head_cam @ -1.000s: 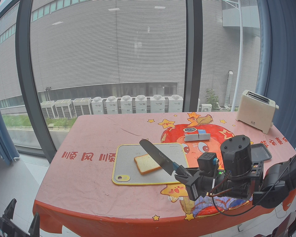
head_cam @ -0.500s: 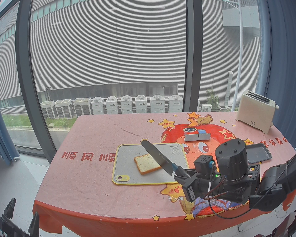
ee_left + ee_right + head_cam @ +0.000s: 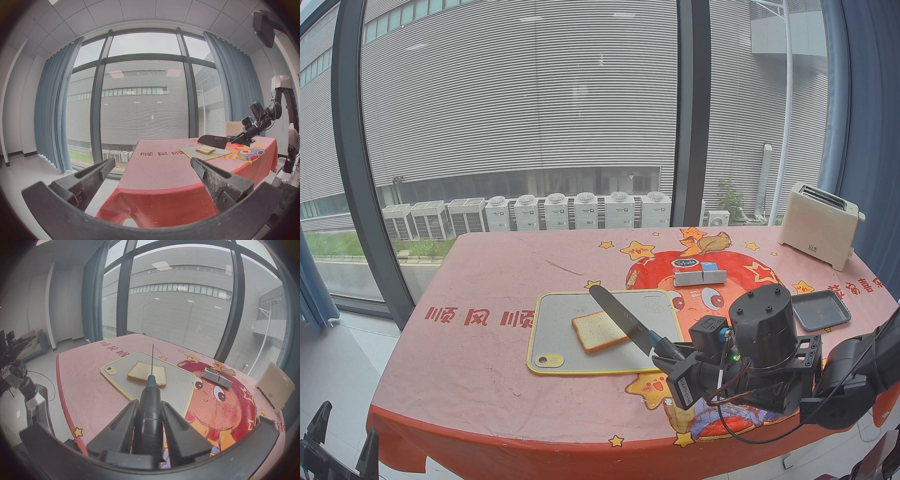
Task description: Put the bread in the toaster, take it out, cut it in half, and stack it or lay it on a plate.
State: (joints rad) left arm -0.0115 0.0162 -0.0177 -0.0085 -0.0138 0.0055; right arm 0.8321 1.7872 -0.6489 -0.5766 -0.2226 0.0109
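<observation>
One square slice of bread (image 3: 594, 331) lies on the grey, yellow-rimmed cutting board (image 3: 550, 325); the right gripper (image 3: 670, 355) clamps the handle of the dark-bladed knife (image 3: 622, 317) — blade upright, aimed toward 10 o'clock over the slice, seemingly lined up to halve it.

Tool (image 3: 149, 404) clamps knife (image 3: 149, 393) handle; blade edge-on over bread (image 3: 140, 372) on cutting board (image 3: 121, 365); toaster (image 3: 275, 387) well apart
</observation>
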